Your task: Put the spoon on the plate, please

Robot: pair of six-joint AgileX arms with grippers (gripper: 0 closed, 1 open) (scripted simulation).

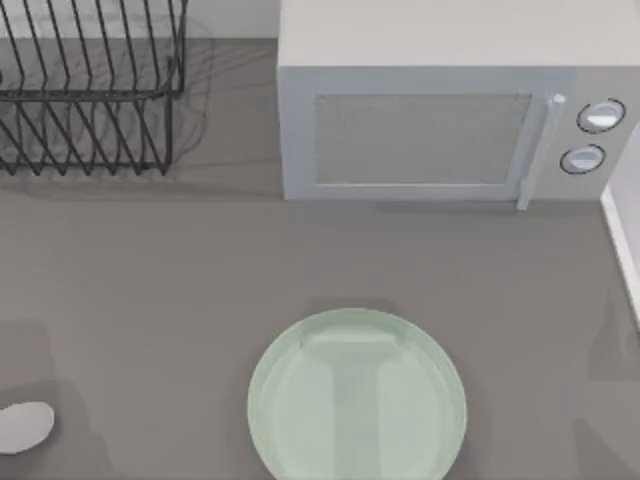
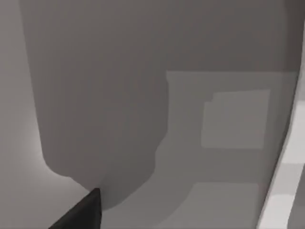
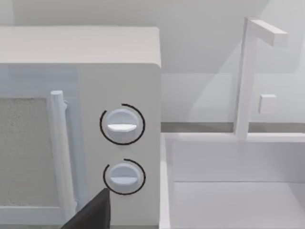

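Mint-green plate [image 1: 357, 398] sits near-centre on grey table [image 1: 150, 270], bare. White spoon [image 1: 24, 426] bowl peeks at near-left edge, well apart. Both grippers' finger state: cannot tell. Judgement: left arm nearest; grasp thin handle squarely, lift, carry right, lower flat onto plate centre.

Glossy plate [image 1: 357, 400], matt table [image 1: 200, 290]

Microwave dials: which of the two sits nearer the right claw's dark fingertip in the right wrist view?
The lower dial, directly beneath the upper dial; the dark fingertip pokes up just below it.
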